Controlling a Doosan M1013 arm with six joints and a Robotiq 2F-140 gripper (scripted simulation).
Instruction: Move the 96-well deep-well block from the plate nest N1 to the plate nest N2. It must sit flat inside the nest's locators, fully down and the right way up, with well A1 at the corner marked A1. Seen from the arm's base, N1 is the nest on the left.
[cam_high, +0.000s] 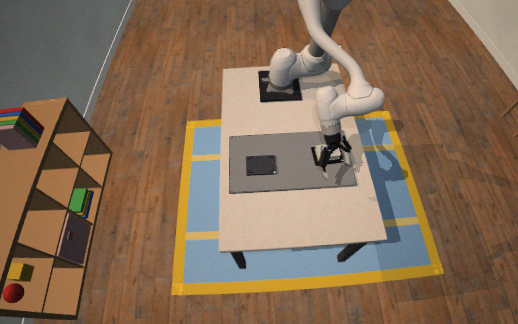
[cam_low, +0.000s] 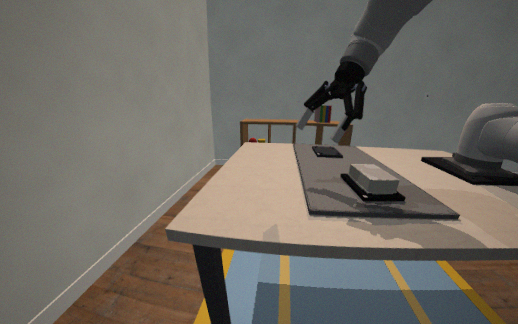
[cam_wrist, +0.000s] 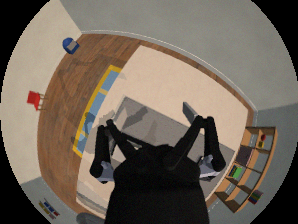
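The white 96-well deep-well block (cam_low: 374, 178) sits upright in the black nest N1 (cam_low: 373, 195) at the near end of the grey mat. In the top view the block (cam_high: 318, 151) is mostly hidden behind my gripper (cam_high: 334, 155). The black nest N2 (cam_high: 261, 165) is empty; it also shows at the mat's far end in the exterior view (cam_low: 327, 151). My gripper (cam_low: 326, 119) is wide open and empty, tilted, well above the mat and apart from the block. In the wrist view the open fingers frame the mat; the block shows there in part, behind the left finger's linkage.
The arm's base stands on a black plate (cam_high: 280, 86) at the table's far end. A wooden shelf (cam_high: 45, 210) with coloured items stands on the floor to the left. A blue floor mat with yellow border (cam_high: 305, 280) lies under the table.
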